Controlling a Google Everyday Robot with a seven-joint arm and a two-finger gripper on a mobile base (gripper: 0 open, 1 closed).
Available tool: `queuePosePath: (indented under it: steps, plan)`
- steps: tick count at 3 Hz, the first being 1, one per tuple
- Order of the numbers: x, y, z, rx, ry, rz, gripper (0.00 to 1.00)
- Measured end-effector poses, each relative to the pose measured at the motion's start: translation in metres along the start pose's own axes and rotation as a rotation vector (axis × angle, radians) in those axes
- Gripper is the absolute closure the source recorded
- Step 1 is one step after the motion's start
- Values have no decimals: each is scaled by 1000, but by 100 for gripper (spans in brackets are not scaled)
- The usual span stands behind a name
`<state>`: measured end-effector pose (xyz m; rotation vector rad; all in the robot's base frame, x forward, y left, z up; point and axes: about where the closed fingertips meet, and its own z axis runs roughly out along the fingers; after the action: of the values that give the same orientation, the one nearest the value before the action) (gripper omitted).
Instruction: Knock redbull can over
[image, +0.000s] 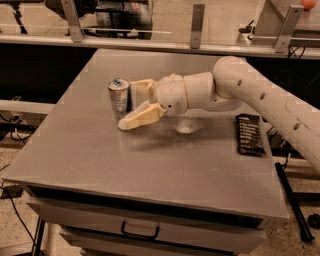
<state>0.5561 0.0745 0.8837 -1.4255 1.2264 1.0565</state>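
Approach step: redbull can (120, 96) is left upright on the worktop (100, 165). Gripper (136, 103) is set just beside it, fingers spread, nothing held. A sideways shove is needed.

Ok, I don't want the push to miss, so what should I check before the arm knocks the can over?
1. Can standing upright on the table: ok.
2. Gripper low and right beside the can: ok.
3. Fingers open, one behind the can, one in front: ok.
4. Fingers touching the can: cannot tell.
5. Table continues past the can on the side away from the gripper: ok.
6. Black wrapper well away from the can: ok.
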Motion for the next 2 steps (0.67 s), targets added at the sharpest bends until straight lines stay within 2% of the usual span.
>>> queuePosePath:
  steps: [1, 2]
  plan:
    - [0, -1, -8, 12, 6, 12, 40]
    - [2, 0, -12, 20, 7, 23, 62]
